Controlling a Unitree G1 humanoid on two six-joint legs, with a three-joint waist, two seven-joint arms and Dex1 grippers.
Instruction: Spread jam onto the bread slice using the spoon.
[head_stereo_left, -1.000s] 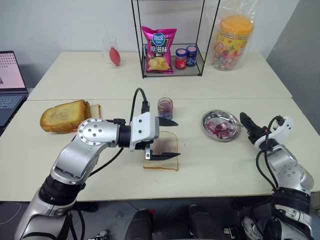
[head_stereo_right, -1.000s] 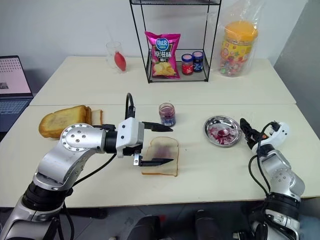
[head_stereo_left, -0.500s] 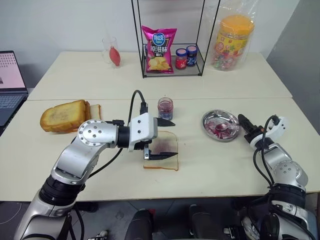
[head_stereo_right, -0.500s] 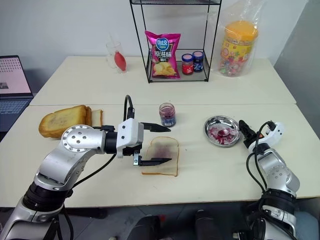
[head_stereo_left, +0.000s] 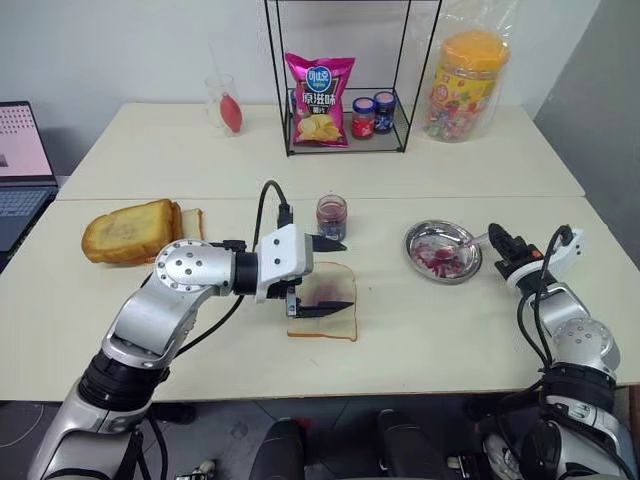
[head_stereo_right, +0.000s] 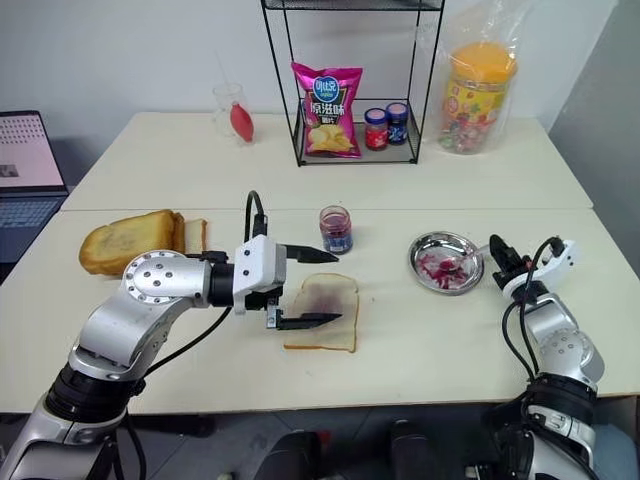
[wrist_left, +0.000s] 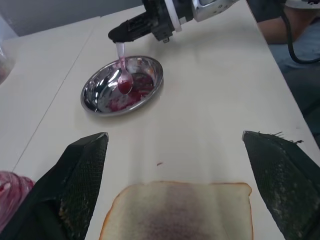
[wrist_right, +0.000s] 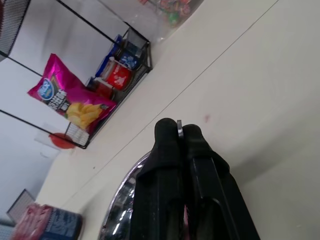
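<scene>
The bread slice (head_stereo_left: 336, 325) lies flat near the table's front, with a purple-red smear of jam (wrist_left: 177, 220) at its centre. My left gripper (head_stereo_left: 348, 276) hovers open over it, one finger on each side. A small glass jar of jam (head_stereo_left: 331, 217) stands just behind the bread. At the right, my right gripper (wrist_left: 116, 36) is shut on the handle of the spoon (wrist_left: 123, 75). The spoon's stained bowl hangs over a round metal dish (head_stereo_left: 415, 240) smeared with jam. A thin strip of clear plastic shows between the shut fingers (wrist_right: 167, 145) in the right wrist view.
A pile of toasted slices (head_stereo_left: 130, 230) sits at the left, near a laptop (head_stereo_left: 20, 170). At the back, a wire rack (head_stereo_left: 285, 80) holds a chips bag (head_stereo_left: 318, 100) and two small lidded jars (head_stereo_left: 372, 115). A candy jar (head_stereo_left: 465, 85) and a glass (head_stereo_left: 222, 103) stand nearby.
My right gripper has closed from open onto the spoon's handle beside the dish. The left gripper has stayed open over the bread.
</scene>
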